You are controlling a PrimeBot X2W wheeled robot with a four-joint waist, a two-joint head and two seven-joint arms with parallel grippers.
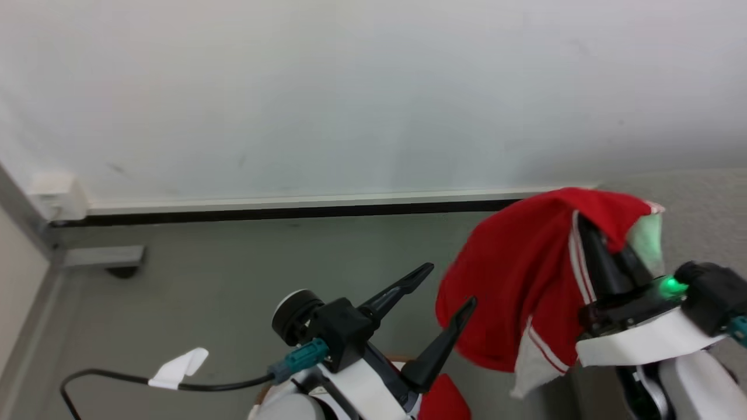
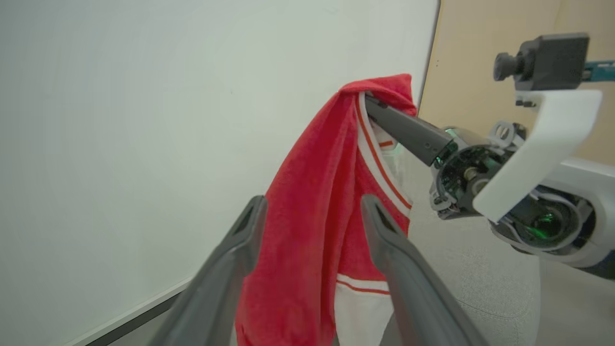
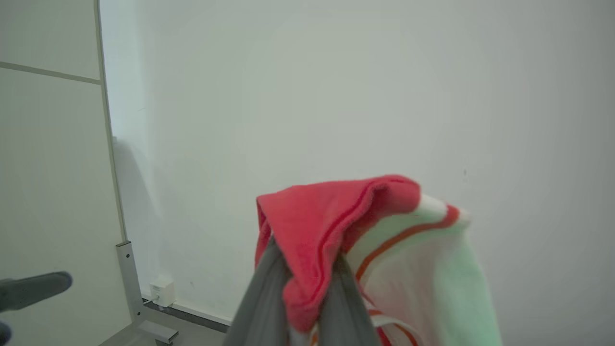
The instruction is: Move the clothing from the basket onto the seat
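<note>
The right gripper (image 1: 589, 233) is clamped on the red clothing (image 1: 508, 280), which hangs from its fingers. The left gripper (image 1: 450, 286) stands wide and empty, just left of the clothing.

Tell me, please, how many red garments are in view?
2. One garment hangs from the shut right gripper; another red piece peeks in at the head view's bottom edge, under the open left gripper. More may be hidden.

Bare grey floor (image 1: 233, 274) lies free ahead and left of the left tool (image 1: 450, 284), up to the white wall (image 1: 350, 87). On its right, the red garment (image 1: 508, 280) pinched in the right tool (image 1: 589, 233) hangs just beside its spread jaws. A partition foot (image 1: 105, 256) and a tagged cable (image 1: 117, 379) sit at the left, and the grey sofa (image 1: 700, 210) stands at the right.
</note>
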